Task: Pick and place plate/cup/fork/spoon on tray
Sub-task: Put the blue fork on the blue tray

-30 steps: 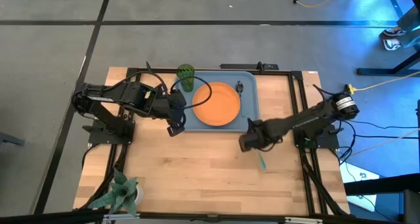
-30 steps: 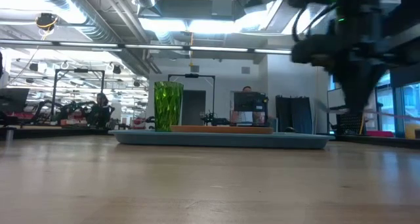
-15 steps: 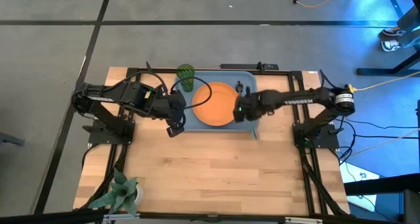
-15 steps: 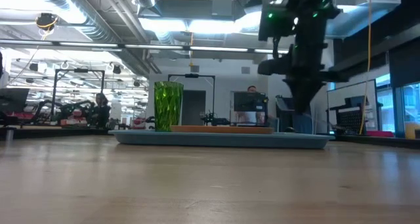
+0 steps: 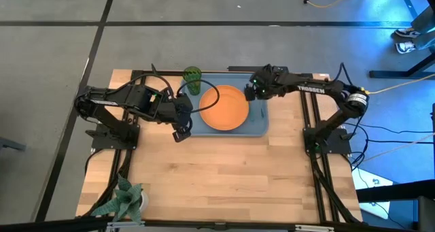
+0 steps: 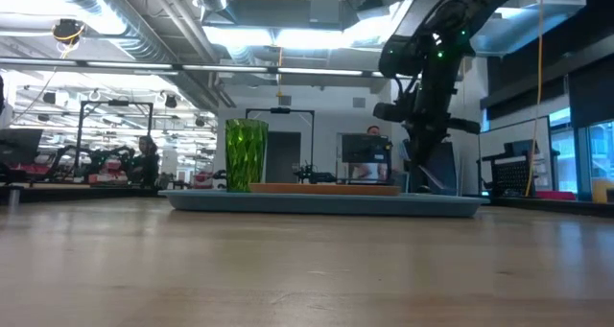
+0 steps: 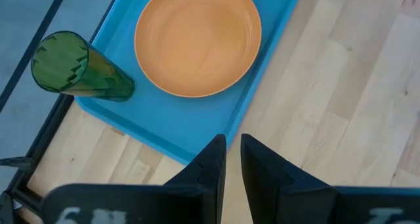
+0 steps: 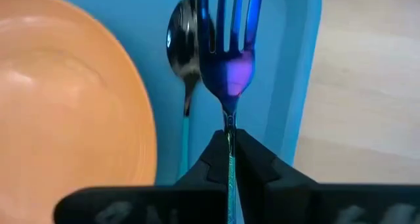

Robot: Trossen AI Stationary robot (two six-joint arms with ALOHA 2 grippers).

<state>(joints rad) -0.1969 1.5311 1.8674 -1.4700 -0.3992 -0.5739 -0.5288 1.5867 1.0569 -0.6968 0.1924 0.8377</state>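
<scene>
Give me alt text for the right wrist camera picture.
The right gripper holds the fork by its handle, fingers shut on it, tines over the tray. The spoon lies on the tray between the fork and the orange plate.

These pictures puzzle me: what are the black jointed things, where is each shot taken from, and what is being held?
They are two robot arms working at a wooden table. One picture looks straight down, one looks level across the tabletop, and two come from cameras on the arms' wrists. On the table lies a blue tray holding an orange plate, a green cup and a spoon. The right gripper, over the tray's far right corner, pinches a fork by its handle, just beside the spoon. The left gripper waits at the tray's left edge, holding nothing. A small plant stands at the table's near left corner.
</scene>
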